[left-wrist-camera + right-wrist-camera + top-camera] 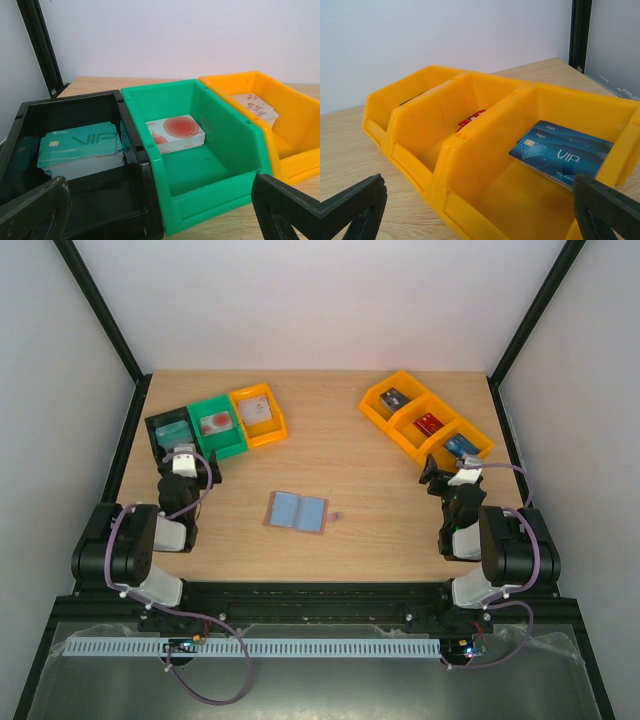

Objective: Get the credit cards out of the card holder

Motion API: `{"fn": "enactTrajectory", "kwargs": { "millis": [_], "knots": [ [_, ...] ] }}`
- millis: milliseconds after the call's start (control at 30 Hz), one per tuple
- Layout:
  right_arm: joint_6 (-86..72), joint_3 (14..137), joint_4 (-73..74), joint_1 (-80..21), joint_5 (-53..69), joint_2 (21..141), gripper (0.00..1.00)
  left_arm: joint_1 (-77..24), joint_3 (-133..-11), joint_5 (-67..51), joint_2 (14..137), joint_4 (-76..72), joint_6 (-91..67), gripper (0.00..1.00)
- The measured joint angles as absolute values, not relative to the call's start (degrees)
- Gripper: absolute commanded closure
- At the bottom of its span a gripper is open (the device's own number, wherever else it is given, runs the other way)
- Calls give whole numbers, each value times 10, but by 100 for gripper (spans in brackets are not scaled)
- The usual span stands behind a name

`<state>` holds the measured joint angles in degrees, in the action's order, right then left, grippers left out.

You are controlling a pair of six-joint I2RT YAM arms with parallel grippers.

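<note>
The card holder (297,511) lies open and flat mid-table, its two light blue panels facing up; I cannot tell whether cards sit in it. Stacks of credit cards lie in bins: teal ones (80,147) in the black bin (127,150), white-and-red ones (175,132) in the green bin (225,150), blue ones (560,152) in the nearest yellow bin (470,175). My left gripper (183,456) (160,212) is open, empty, facing the black and green bins. My right gripper (451,476) (480,212) is open, empty, facing the yellow bins. Both are well away from the holder.
An orange bin (258,415) with whitish cards (256,107) stands right of the green one. The right row has three joined yellow bins (425,420); the middle one holds a red card (470,120). Black frame posts (100,310) rise at the back corners.
</note>
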<state>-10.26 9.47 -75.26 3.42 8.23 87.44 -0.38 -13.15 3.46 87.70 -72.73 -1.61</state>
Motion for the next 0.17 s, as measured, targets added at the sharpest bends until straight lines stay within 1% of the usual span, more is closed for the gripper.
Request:
{"fn": "enactTrajectory", "kwargs": {
  "millis": [167],
  "knots": [
    [-102, 95, -753, 34, 82, 874, 2, -4, -131, 35, 877, -722, -17, 1]
  ]
}}
